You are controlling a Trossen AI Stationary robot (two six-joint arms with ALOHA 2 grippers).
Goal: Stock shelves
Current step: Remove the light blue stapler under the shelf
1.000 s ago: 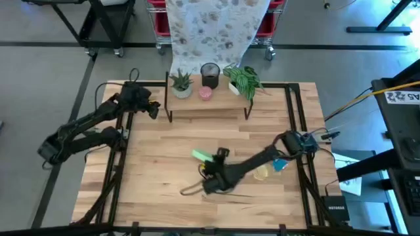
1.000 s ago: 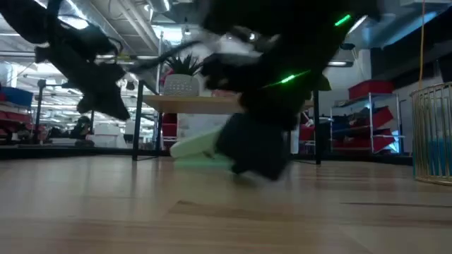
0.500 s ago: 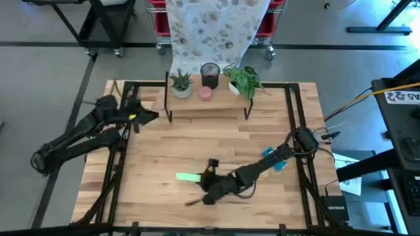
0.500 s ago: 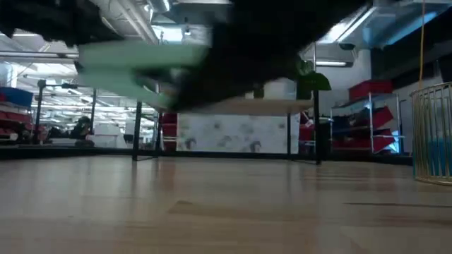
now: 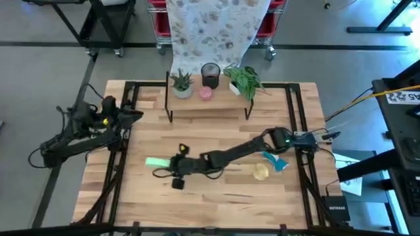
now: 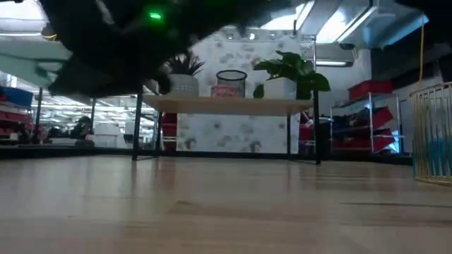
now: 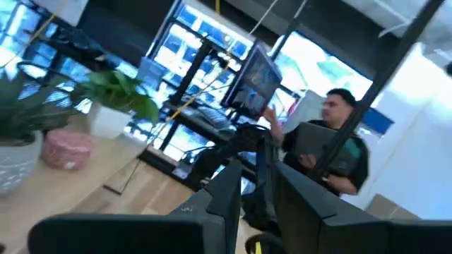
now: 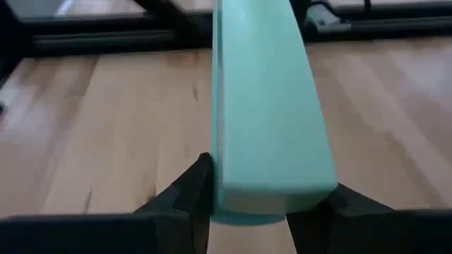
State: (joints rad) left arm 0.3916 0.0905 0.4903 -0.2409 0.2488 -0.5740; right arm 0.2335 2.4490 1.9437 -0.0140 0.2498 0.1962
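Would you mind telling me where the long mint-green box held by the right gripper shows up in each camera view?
High view: green box, left of table centre, at the right gripper.
Low view: pale green blur at the left edge.
Left wrist view: not in it.
Right wrist view: centre, between the fingers.
Shared landmark: the shelves, also in the low view.

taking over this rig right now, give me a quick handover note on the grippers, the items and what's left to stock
Right gripper: shut on the green box, held above the table's middle-left, well short of the shelves.
Left gripper: at the table's left edge, holding nothing; its fingers stand slightly apart.
On the shelves' top: a succulent pot, a wire cup, a pink tin and a leafy plant.
Still loose on the table, right side: a blue item and a yellow item.
Left: place the green box on the shelves, then likely the two loose items.
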